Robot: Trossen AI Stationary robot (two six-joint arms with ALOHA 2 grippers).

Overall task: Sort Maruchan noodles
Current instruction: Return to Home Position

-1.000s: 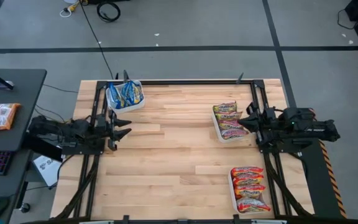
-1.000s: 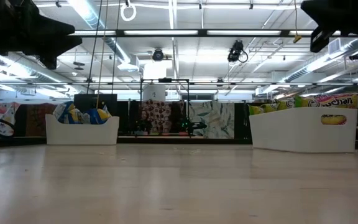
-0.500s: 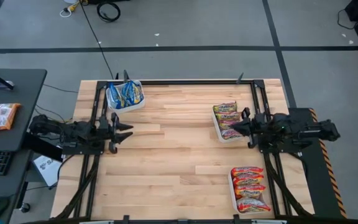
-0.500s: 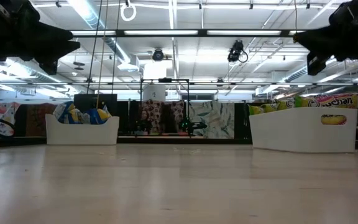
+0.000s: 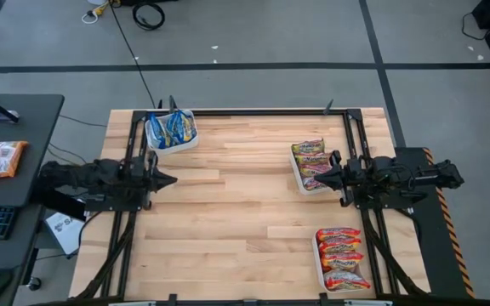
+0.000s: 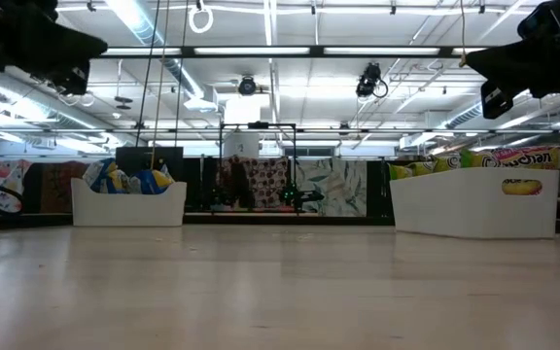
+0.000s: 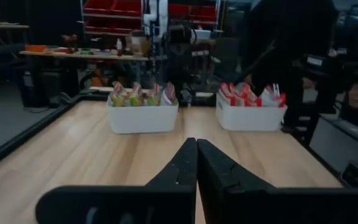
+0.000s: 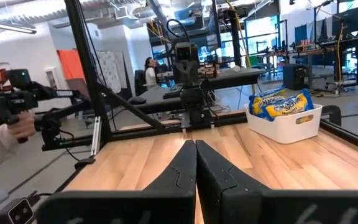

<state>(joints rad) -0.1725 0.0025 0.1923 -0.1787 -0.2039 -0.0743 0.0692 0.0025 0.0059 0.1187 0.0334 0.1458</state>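
Noodles (image 5: pixel 341 259) all sit in three bins (image 7: pixel 143 118): red near-right, blue far-left, yellow-green mid-right. Left gripper (image 5: pixel 167 179), splayed a moment ago, is now pinched together, empty. Right gripper (image 5: pixel 321 172) likewise, beside the mid-right bin. Sorting looks done, arms homing.

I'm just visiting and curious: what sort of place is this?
Most likely a robotics lab or workshop. The left gripper and right gripper hang shut over a framed wooden table; around it are shelves of red bins, cluttered workbenches, and bare ceiling strip lights.
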